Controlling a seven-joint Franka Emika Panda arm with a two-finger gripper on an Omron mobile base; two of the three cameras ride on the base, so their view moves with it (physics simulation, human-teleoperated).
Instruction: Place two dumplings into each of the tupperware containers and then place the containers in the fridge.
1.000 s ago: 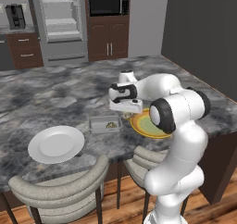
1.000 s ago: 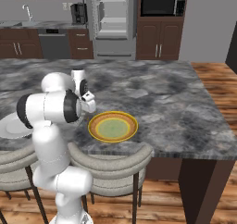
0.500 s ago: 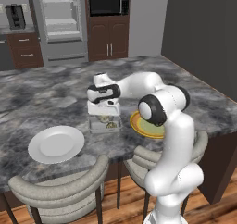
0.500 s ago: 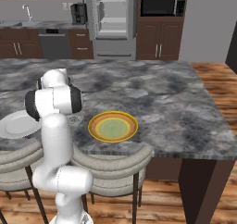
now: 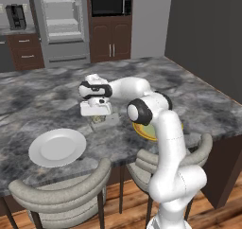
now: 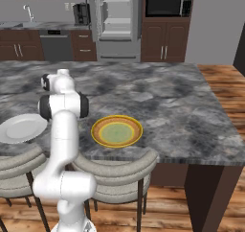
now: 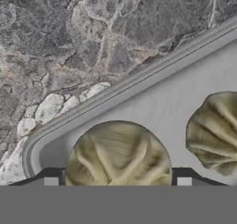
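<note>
The hand (image 5: 96,115) hangs low over a tupperware container (image 5: 105,121) on the grey marbled surface (image 5: 42,100), pointing straight down into it. In the hand view its two dark fingertips (image 7: 51,180) stand wide apart, one on either side of a dumpling (image 7: 118,154) held between them over the container's pale floor. The fingertips hold the dumpling, the jaws spread wide around it.

A second dumpling (image 7: 214,131) lies in the container, toward the right of the hand view, apart from the fingertips. Both dumplings are pleated and pale beige, but only the second rests inside the container (image 7: 152,105), whose rounded corner and raised rim show against the marble.

In the left base view the container sits between a round white plate (image 5: 57,147) nearer the surface's front edge and a yellow orange-rimmed plate (image 5: 142,130) partly hidden behind the arm. The same yellow plate (image 6: 116,131) shows bare in the right base view, with the white plate (image 6: 21,128) off to its left.

The fridge (image 5: 63,24) stands at the far wall, well apart from the surface, its pale shelves visible, with a black microwave (image 5: 110,3) just to its right above dark wooden cabinets.
</note>
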